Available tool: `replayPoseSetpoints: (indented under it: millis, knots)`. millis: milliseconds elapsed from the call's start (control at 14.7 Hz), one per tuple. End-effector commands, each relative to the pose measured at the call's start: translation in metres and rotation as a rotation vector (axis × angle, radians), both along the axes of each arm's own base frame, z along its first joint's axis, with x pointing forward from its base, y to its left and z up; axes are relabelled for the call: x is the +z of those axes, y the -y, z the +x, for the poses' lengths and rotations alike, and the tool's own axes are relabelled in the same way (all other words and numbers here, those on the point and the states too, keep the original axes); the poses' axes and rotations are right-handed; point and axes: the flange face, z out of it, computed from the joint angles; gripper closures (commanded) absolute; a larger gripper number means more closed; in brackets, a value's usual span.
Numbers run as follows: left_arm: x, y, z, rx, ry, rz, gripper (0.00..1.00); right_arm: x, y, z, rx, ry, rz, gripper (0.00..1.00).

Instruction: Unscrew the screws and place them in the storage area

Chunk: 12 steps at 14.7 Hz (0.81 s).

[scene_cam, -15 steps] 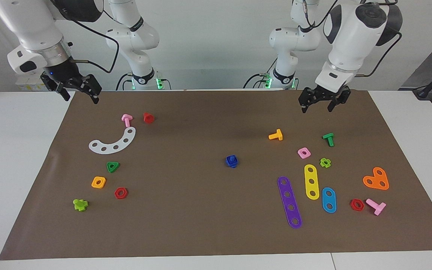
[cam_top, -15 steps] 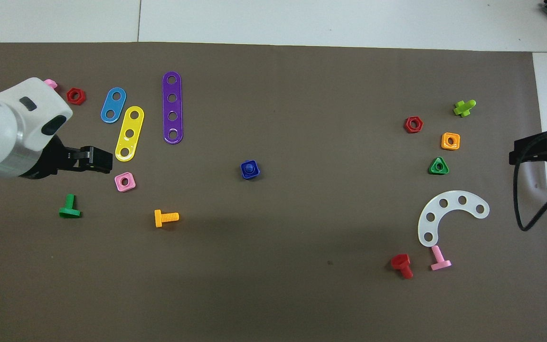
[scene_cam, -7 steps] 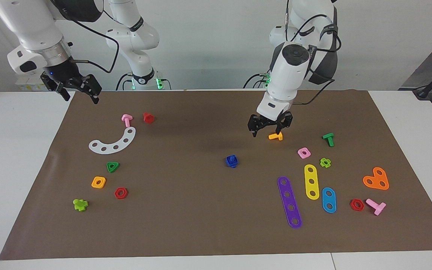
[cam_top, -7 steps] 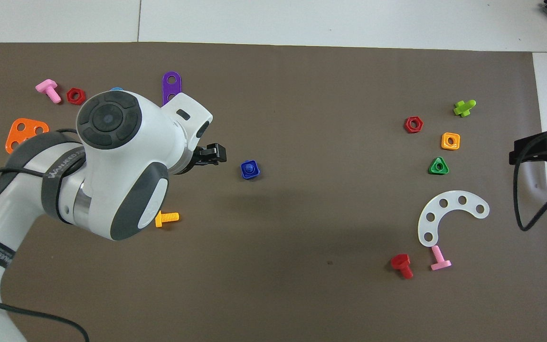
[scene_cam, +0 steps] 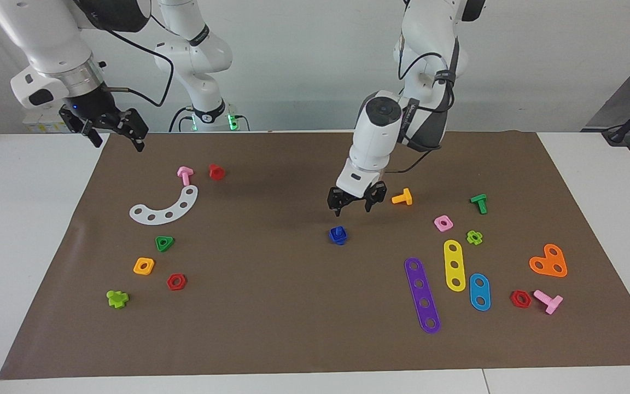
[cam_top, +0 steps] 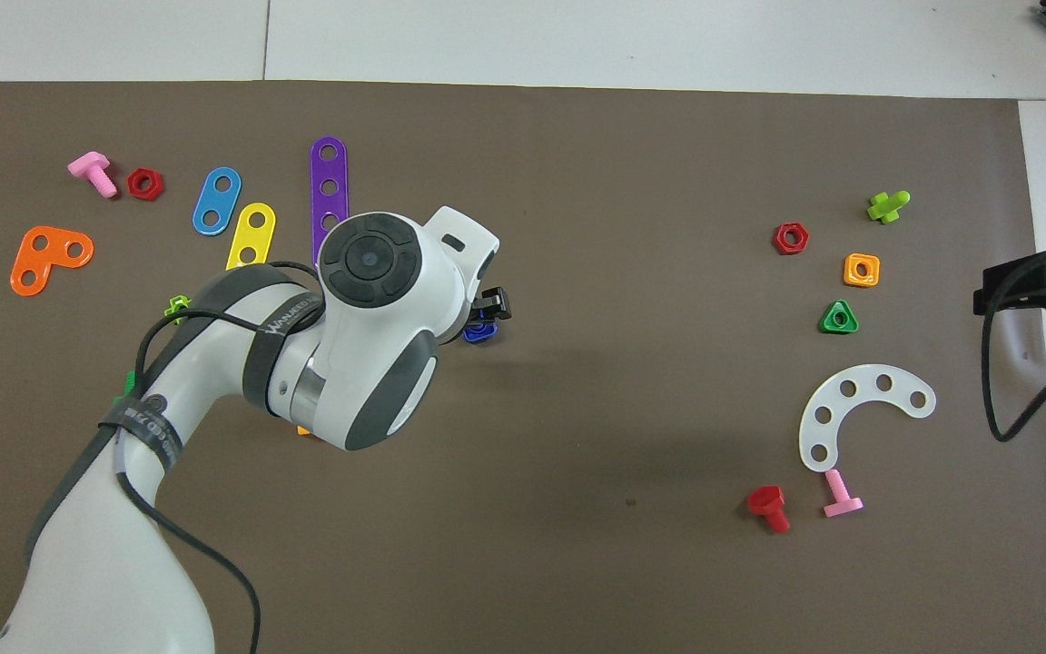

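The dark-blue screw sits screwed into a blue squarish nut on the brown paper mat, near the mat's middle. My left gripper hangs open and empty just above it, a little toward the robots, not touching. In the overhead view the left arm's wrist covers most of the screw, and the left gripper shows at its edge. My right gripper waits, open and empty, over the middle of the mat's edge at the right arm's end; it also shows in the overhead view.
An orange bolt, a pink nut, a green bolt and purple and yellow strips lie toward the left arm's end. A white arc, a red bolt and several nuts lie toward the right arm's end.
My left arm has swung from above the pink nut, past the orange bolt, and come down over the blue screw. The right arm has not moved.
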Motion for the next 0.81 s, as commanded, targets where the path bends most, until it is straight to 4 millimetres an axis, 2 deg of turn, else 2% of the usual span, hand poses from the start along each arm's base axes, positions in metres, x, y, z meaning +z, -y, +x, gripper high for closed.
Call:
replayPoseSetpoints:
  millis: [0,271,543,747]
  knots:
    - [-0.019,0.019,0.011,0.016,0.036,0.023,0.09,0.002,0.002,-0.006,0.006,-0.006,0.016,0.00]
    - [-0.046,0.030,0.009,-0.002,0.033,0.029,0.12,0.002,0.002,-0.006,0.006,-0.006,0.016,0.00]
    - [-0.053,0.030,0.011,-0.025,0.071,0.043,0.15,0.002,0.002,-0.006,0.006,-0.007,0.016,0.00]
    - [-0.065,0.028,0.011,-0.024,0.065,0.046,0.20,0.002,0.002,-0.006,0.006,-0.006,0.017,0.00]
